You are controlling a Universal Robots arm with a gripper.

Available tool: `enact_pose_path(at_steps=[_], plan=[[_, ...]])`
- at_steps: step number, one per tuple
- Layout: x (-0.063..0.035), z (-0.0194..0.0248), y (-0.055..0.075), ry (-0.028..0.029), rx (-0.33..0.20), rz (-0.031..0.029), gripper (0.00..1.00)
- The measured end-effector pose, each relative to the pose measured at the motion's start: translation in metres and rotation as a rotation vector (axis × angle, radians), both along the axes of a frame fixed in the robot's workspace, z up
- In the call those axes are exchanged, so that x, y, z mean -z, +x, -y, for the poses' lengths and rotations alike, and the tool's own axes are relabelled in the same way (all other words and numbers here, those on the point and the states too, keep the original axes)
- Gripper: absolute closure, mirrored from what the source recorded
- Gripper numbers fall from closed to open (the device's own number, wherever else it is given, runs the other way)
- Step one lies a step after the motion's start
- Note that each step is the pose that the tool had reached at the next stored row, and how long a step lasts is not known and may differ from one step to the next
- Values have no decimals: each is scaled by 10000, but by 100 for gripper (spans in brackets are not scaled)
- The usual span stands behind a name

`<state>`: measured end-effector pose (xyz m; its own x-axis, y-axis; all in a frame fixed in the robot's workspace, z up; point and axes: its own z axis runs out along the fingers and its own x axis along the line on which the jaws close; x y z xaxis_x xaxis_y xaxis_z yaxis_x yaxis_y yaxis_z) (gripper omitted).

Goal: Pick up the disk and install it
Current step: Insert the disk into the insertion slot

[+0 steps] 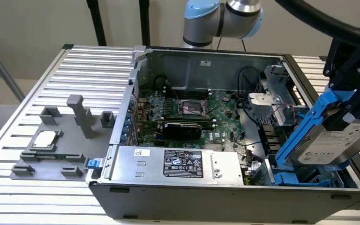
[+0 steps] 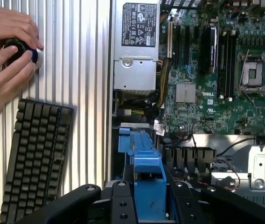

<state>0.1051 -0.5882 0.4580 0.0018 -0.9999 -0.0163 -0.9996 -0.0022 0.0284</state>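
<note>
The disk (image 1: 337, 140), a silver-grey drive with a white label in a bright blue carrier (image 1: 306, 123), hangs tilted on edge over the front corner of the open computer case (image 1: 230, 194) at the exterior view's right. My black gripper (image 1: 354, 105) is shut on it from above. In the wrist view the blue carrier (image 2: 148, 179) sits clamped between my two black fingers (image 2: 122, 203). Right below the disk lies a blue drive bay (image 1: 296, 179), seen in the wrist view as a blue bay (image 2: 131, 140) just ahead of the carrier.
A silver power supply (image 1: 180, 164) with a black label lies along the case front beside the bay. The motherboard (image 1: 186, 110) and cables fill the case floor. A CPU chip (image 1: 45, 139) rests on a grey fixture. A person's hands (image 2: 3, 51) grip a black knob above a keyboard (image 2: 36, 154).
</note>
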Motion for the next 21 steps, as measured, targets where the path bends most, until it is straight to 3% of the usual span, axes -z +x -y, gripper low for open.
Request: enact_pose_path(at_steps=[10,21], plan=[[102,-38,-2,34,-77,0,100],[172,-48,4,119,-173,0,100]])
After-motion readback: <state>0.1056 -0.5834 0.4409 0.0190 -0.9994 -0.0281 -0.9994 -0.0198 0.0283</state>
